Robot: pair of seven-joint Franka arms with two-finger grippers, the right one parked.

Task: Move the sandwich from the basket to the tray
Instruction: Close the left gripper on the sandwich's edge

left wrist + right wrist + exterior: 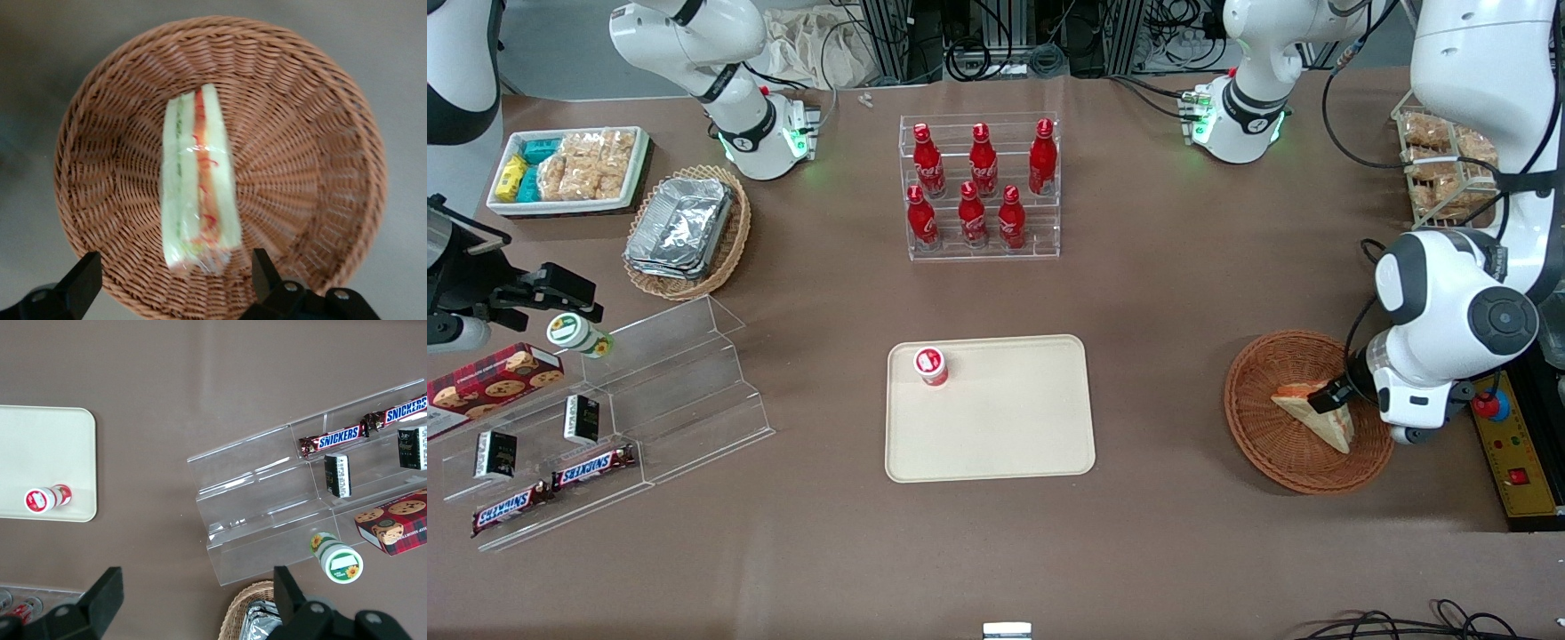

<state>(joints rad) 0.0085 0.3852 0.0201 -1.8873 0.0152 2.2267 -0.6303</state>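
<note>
The sandwich [1319,416] [198,187] lies in the round reddish-brown basket [1258,444] [313,167] toward the working arm's end of the table. It is a clear-wrapped wedge of white bread with red and green filling along its edge. My left gripper [1334,396] [175,277] hangs low over the basket, open. Its black fingers [264,272] stand wide apart either side of the sandwich's nearer end and grip nothing. The cream tray [1005,436] lies mid-table, well apart from the basket, with a small red-capped bottle [930,365] standing in one corner.
A clear rack of red cola bottles [980,187] stands farther from the front camera than the tray. A wire rack of snacks [1445,169] and a yellow control box [1516,462] flank the working arm. A stepped acrylic shelf [658,391] and a foil-container basket [685,231] lie toward the parked arm's end.
</note>
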